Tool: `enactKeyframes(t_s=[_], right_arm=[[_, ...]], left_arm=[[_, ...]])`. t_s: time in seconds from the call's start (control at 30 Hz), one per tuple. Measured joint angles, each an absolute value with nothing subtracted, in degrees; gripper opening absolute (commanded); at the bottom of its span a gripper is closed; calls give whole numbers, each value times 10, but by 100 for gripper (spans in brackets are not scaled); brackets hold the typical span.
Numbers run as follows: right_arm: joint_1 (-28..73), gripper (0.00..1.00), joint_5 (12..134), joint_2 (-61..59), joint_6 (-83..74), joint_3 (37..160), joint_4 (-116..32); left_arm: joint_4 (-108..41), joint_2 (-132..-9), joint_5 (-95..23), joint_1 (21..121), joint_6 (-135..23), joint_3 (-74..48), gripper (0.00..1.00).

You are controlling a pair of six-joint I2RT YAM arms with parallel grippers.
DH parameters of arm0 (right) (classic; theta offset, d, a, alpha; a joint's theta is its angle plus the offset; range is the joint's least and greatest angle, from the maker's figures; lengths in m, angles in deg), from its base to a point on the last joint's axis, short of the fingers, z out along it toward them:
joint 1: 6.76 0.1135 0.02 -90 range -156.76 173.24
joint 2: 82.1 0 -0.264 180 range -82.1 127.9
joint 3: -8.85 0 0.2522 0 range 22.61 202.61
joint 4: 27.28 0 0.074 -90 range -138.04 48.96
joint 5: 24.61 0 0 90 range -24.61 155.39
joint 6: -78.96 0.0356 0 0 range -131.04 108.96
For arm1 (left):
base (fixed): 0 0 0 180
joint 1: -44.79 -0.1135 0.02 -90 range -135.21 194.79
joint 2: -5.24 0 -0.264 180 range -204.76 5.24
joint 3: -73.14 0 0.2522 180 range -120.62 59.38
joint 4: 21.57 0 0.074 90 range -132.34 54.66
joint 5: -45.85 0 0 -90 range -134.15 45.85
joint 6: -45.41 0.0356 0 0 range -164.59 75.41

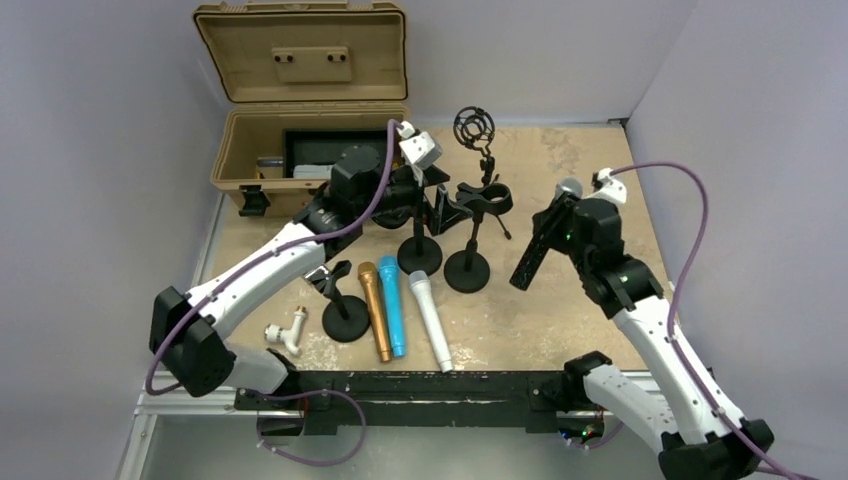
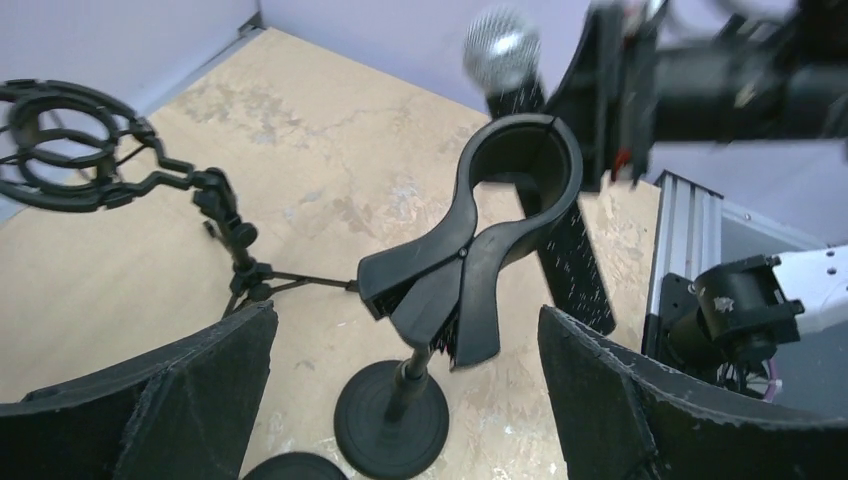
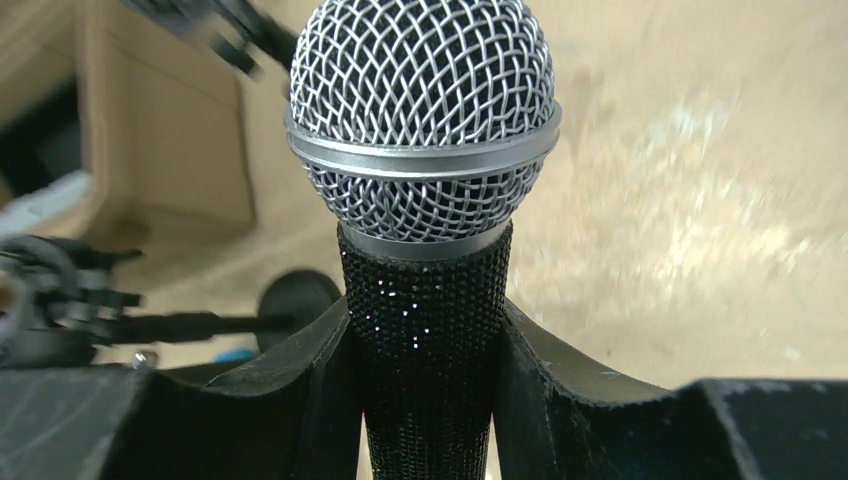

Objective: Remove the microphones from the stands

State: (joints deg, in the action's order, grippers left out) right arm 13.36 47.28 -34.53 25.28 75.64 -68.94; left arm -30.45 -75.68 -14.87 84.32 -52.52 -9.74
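Black sparkle-studded body with a silver mesh head: the microphone (image 3: 425,230) sits clamped between the right gripper (image 3: 425,345) fingers (image 3: 300,390), head pointing away from the wrist. It is in the air, clear of the stand (image 2: 480,230). Only the right wrist view shows the mesh weave, the plain metal band around the head and the fingers pressing both sides of the body. The top view alone gives the layout: the mic hangs tilted over the right part of the table (image 1: 560,320), head toward the far edge, well right of the stand. Also seen there are a gold mic (image 1: 375,310), a blue mic (image 1: 392,305) and a white mic (image 1: 430,320) lying side by side near the front, and an open tan case (image 1: 300,60) at far left. The left wrist view shows the stand's spring clip as an empty ring, upright on its round base. The left gripper (image 2: 405,315) jaws are wide apart on either side of it, holding nothing. A shock mount (image 2: 60,145) stands on a tripod at left.
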Motion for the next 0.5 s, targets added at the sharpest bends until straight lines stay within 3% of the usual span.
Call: enactKeyframes(t_s=[0.3,0.5], right_arm=[[134,0,583,-295,343,561,-654],[134,3,601,-260,394,488,-604]], left_arm=[[-520,-667,-292,843,-513,-231,100],[-527,-544,-353,843,-471,-176,98]])
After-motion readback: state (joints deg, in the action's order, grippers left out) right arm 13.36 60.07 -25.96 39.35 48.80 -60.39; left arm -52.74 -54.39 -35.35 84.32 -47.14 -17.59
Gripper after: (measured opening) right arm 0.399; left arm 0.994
